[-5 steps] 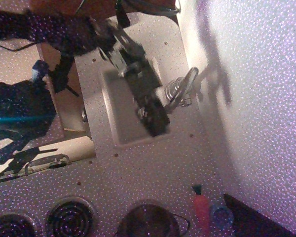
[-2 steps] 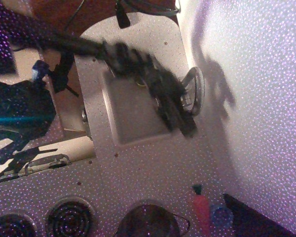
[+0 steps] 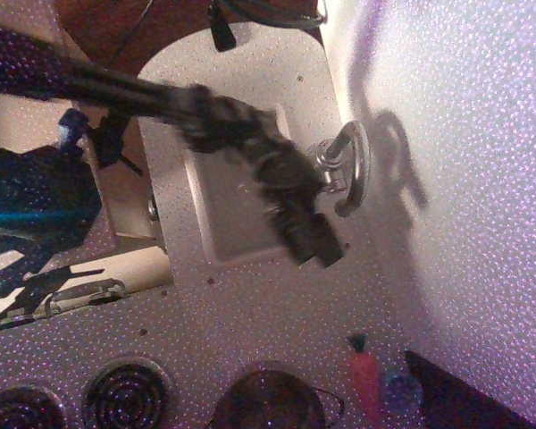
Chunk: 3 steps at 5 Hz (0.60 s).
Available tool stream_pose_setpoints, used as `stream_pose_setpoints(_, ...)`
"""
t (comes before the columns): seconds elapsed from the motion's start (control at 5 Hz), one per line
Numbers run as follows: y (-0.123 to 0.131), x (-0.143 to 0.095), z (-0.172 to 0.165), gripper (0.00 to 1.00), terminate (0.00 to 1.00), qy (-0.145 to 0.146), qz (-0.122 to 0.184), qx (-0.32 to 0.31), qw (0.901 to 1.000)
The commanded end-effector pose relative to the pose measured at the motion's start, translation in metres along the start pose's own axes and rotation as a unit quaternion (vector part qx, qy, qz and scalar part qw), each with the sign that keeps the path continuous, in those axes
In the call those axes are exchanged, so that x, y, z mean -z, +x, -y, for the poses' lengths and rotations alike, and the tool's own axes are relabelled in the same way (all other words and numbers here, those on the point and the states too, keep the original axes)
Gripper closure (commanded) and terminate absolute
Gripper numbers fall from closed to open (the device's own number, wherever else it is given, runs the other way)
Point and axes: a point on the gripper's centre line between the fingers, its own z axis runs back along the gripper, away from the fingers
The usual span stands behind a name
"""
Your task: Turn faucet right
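The faucet (image 3: pixel 347 167) is a shiny silver gooseneck tap at the sink's (image 3: pixel 223 214) right edge. Its arched spout curves over the counter beside the wall, with the tip near the sink's lower right corner. My gripper (image 3: pixel 314 243) is a dark, motion-blurred shape at the end of the arm, reaching from the upper left across the sink. It sits just left of and below the faucet's ribbed base (image 3: pixel 320 164). The blur hides whether its fingers are open or shut, and whether they touch the faucet.
A white wall (image 3: pixel 464 179) stands right of the faucet. A toy carrot (image 3: pixel 364 375) and a blue cup (image 3: pixel 398 390) lie at the lower right. A pot (image 3: pixel 270 400) and stove burners (image 3: pixel 125 391) line the bottom edge. Dark clutter fills the left.
The arm has swung down and right across the sink. The faucet spout has rotated from over the sink toward the wall, its tip now lower and curled back.
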Motion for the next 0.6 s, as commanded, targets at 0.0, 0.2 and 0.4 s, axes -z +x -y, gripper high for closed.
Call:
stream_pose_setpoints(0.0,-0.009,-0.035,0.092,0.0,0.0,0.06,0.015,0.076,0.9952)
stream_pose_setpoints(0.2,-0.031,-0.074,0.147,0.0,0.0,0.172,0.04,0.112,0.9779)
stream_pose_setpoints(0.4,-0.049,-0.109,0.16,0.0,1.0,0.252,0.046,0.09,0.9625)
